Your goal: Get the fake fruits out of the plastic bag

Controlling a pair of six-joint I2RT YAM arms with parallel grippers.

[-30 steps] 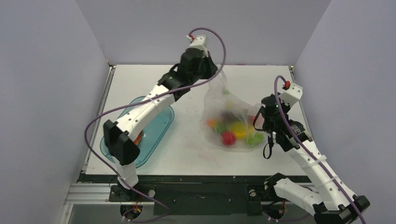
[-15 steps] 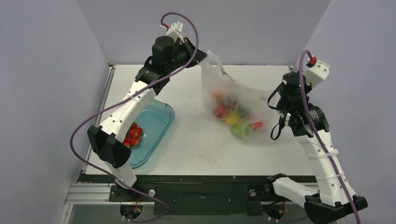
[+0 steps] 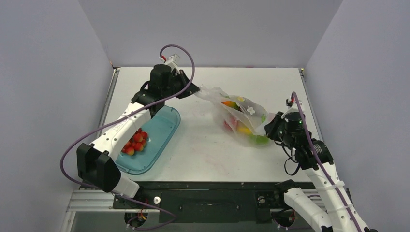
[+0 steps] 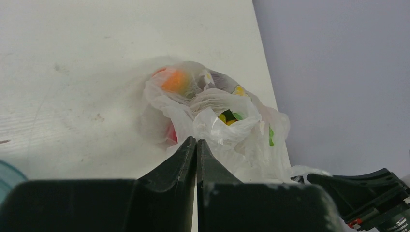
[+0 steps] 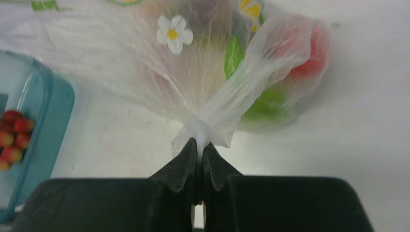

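Observation:
The plastic bag (image 3: 241, 112) is stretched between my two grippers, low over the table's right half. The fake fruits show through it: an orange-green mango (image 3: 230, 104), a red one (image 3: 227, 125), a yellow one (image 3: 243, 129) and green pieces (image 3: 259, 139). My left gripper (image 3: 194, 91) is shut on the bag's left end; in its wrist view the jaws (image 4: 196, 141) are pressed together at the film (image 4: 227, 121). My right gripper (image 3: 269, 126) is shut on a bunched corner (image 5: 199, 140) of the bag (image 5: 145, 63). A red fruit (image 5: 309, 53) and green pieces (image 5: 266, 104) lie inside, near that corner.
A teal-blue oval tray (image 3: 163, 126) lies at the left with a cluster of small red berries (image 3: 135, 142). It also shows in the right wrist view (image 5: 34, 121), left of the bag. Purple walls enclose the table on three sides.
Both arms have come down from a raised hold. The left gripper moved left and toward me, the right gripper lower. The bag now lies stretched sideways instead of hanging.

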